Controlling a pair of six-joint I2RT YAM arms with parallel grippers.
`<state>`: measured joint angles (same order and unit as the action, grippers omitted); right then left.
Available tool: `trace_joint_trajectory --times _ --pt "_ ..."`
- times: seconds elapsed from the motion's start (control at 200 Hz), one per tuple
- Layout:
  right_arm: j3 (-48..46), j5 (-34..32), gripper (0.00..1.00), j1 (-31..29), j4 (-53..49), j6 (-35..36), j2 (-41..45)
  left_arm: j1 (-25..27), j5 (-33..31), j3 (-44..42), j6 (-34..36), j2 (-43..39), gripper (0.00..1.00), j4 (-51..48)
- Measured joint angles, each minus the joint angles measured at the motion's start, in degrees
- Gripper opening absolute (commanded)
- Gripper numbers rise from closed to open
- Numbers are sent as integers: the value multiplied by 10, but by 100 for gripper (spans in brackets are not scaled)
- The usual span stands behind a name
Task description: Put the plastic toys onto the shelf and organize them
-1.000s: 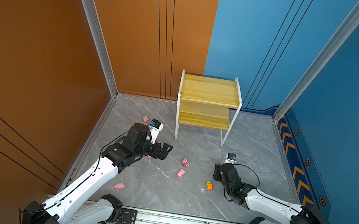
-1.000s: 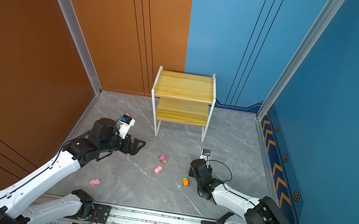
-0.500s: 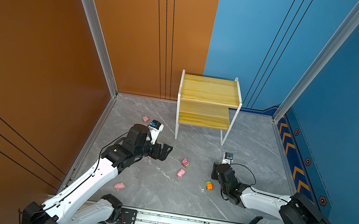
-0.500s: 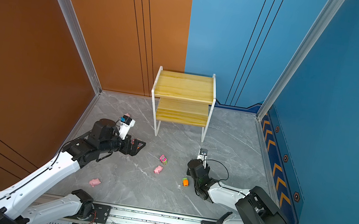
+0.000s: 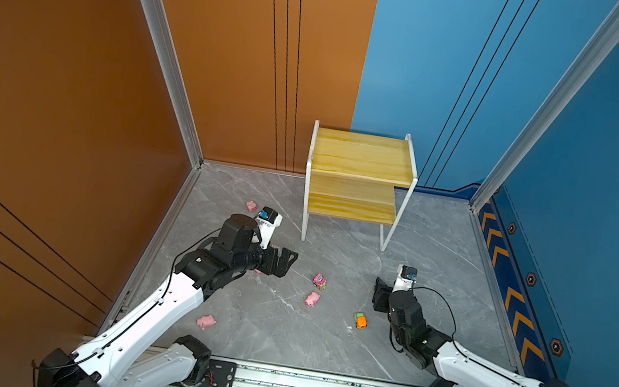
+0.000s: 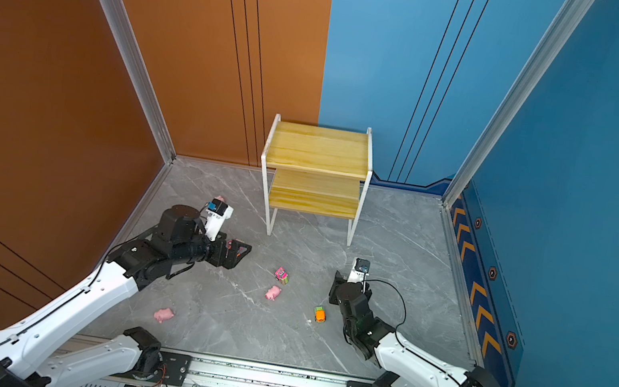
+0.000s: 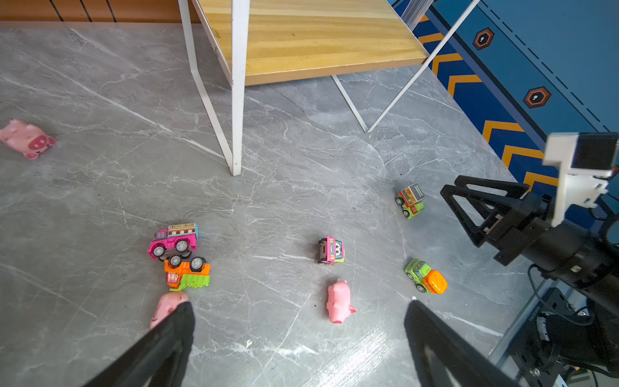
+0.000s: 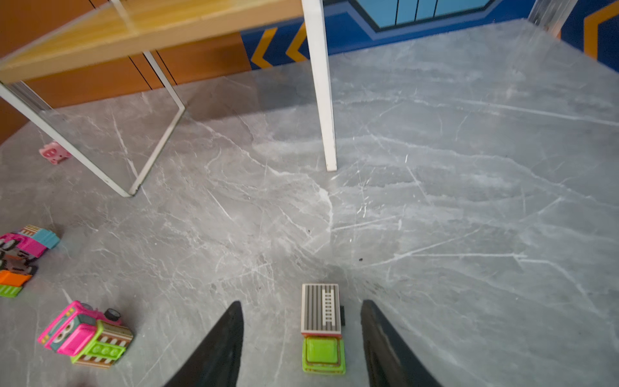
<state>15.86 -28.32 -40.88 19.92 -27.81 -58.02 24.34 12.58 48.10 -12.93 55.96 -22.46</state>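
Pink pig (image 7: 166, 308) — hind part hidden behind a left gripper (image 7: 298, 338) finger. Pink-and-orange truck pile (image 8: 18, 261) — cut by the picture's edge, off to the right gripper's (image 8: 301, 341) side. Ladder truck (image 8: 322, 326) between its fingers — contact indiscernible. Shelf (image 8: 134, 30) — blurred, cropped.

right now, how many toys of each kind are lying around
pink pigs: 4
toy trucks: 5
total: 9
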Motion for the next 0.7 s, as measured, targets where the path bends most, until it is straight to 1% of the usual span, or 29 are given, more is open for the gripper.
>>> trace_joint_trajectory --times 0.145,0.265,0.36,0.511,0.696 --pt "-18 29 68 33 -9 15 48 1 4 0 0 0 99 4" --pt "-35 48 69 45 -10 20 49 1 10 -1 0 -1 99 7" --pt "-37 66 69 46 -6 22 24 1 13 -1 -2 -4 99 8" --pt "-37 85 68 46 23 23 -39 1 17 -1 -3 -10 99 15" --pt "-37 95 61 46 67 26 -122 1 23 -1 -4 -14 99 17"
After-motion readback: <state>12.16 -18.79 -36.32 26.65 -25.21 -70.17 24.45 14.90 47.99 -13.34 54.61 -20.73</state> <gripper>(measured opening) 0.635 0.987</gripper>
